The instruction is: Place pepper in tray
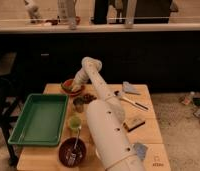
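Near green tray (40, 120), jaws at bowl (68, 91)

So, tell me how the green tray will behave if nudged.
The tray is probably light, since it looks like empty plastic, so it would likely slide. Its wide flat base makes tipping unlikely. The gripper, shut at the orange bowl, is apart from it.

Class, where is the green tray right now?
Camera view: the tray lies on the table's left side, beside the pale green cup; the gripper is at the orange bowl beyond it.
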You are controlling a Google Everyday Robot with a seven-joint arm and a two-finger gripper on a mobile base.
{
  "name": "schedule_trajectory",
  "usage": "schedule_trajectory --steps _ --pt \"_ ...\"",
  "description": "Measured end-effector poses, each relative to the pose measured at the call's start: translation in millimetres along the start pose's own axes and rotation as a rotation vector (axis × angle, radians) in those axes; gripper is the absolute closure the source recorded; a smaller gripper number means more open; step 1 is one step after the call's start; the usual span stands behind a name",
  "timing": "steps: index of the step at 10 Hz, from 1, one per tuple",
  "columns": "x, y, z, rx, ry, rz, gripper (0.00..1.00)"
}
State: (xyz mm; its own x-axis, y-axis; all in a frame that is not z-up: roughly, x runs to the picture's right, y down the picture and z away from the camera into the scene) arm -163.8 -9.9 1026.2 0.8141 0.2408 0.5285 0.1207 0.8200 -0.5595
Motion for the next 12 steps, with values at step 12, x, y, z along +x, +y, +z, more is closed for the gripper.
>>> schedule_trajectory --steps 12 --pt "-43.7 -1.6 -48.3 0.08 -0.064 -0.088 1.0"
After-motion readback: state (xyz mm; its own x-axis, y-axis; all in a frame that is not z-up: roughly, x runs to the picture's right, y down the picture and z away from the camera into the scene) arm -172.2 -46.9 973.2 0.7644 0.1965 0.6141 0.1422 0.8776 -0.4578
